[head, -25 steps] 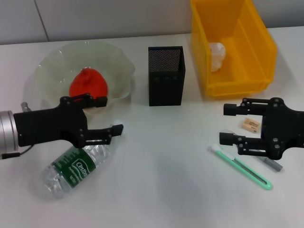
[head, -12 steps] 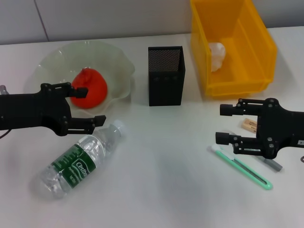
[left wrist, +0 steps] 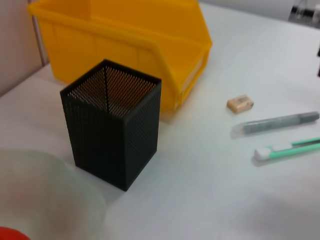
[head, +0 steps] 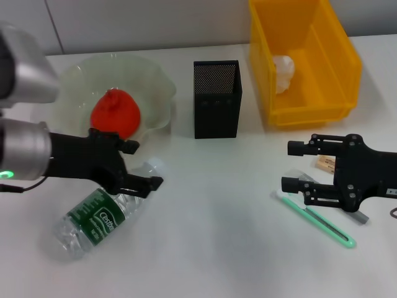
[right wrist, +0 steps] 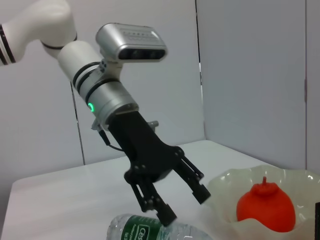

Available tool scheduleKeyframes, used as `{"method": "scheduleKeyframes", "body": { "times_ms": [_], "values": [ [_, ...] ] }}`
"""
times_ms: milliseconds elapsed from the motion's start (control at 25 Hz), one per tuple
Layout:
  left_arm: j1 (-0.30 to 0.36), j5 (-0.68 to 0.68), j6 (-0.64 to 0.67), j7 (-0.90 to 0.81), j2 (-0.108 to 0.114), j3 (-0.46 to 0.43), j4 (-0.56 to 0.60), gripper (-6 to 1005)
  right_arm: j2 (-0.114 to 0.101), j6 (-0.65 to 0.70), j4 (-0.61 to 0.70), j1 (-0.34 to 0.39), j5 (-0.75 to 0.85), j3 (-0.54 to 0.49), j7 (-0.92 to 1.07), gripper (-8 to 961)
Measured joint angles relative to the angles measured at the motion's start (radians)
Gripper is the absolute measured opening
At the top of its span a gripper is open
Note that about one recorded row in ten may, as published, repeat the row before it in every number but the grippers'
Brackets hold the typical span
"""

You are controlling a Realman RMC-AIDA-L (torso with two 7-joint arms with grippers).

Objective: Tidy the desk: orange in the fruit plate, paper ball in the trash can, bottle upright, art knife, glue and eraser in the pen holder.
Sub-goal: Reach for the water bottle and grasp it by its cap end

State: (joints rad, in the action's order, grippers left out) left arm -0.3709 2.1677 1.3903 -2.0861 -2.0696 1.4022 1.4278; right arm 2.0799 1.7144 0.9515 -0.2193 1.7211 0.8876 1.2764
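- Head view: the left gripper (head: 144, 164), jaws spread, hangs over the neck of the bottle (head: 99, 211) lying on the bench (head: 211, 248). The right gripper (head: 296, 166), jaws spread, hovers beside the eraser (head: 324, 163).
- Left wrist view: the pen holder (left wrist: 112, 122) stands before the trash can (left wrist: 130, 45).
- Right wrist view: the orange (right wrist: 265, 206) sits in the fruit plate (right wrist: 225, 192).
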Motion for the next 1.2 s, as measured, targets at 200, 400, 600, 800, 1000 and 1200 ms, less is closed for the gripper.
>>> {"method": "scheduleKeyframes", "body": {
  "times_ms": [200,400,600,800,1000,1200],
  "values": [
    [-0.019,0.045,-0.022,-0.060,-0.001,0.035,0.005,764,0.000,-0.002,-0.018,-0.001,0.000,0.000,-0.007,652],
    [-0.058,0.114,-0.062,-0.177,-0.003,0.090,0.007,763,-0.001,-0.001,-0.019,-0.001,0.000,-0.001,-0.006,653],
    [-0.057,0.122,-0.094,-0.196,-0.002,0.092,0.000,761,-0.001,-0.001,-0.019,-0.002,0.000,-0.001,-0.004,652],
    [-0.055,0.160,-0.132,-0.235,-0.003,0.117,-0.003,760,0.000,-0.001,-0.019,-0.002,-0.001,-0.001,-0.004,652],
    [-0.057,0.188,-0.152,-0.258,-0.004,0.172,-0.004,758,0.000,-0.001,-0.020,-0.001,-0.004,-0.001,-0.003,653],
    [-0.056,0.197,-0.174,-0.276,-0.004,0.202,-0.006,757,0.000,-0.001,-0.032,-0.002,-0.006,-0.002,-0.003,653]
  ]
}}
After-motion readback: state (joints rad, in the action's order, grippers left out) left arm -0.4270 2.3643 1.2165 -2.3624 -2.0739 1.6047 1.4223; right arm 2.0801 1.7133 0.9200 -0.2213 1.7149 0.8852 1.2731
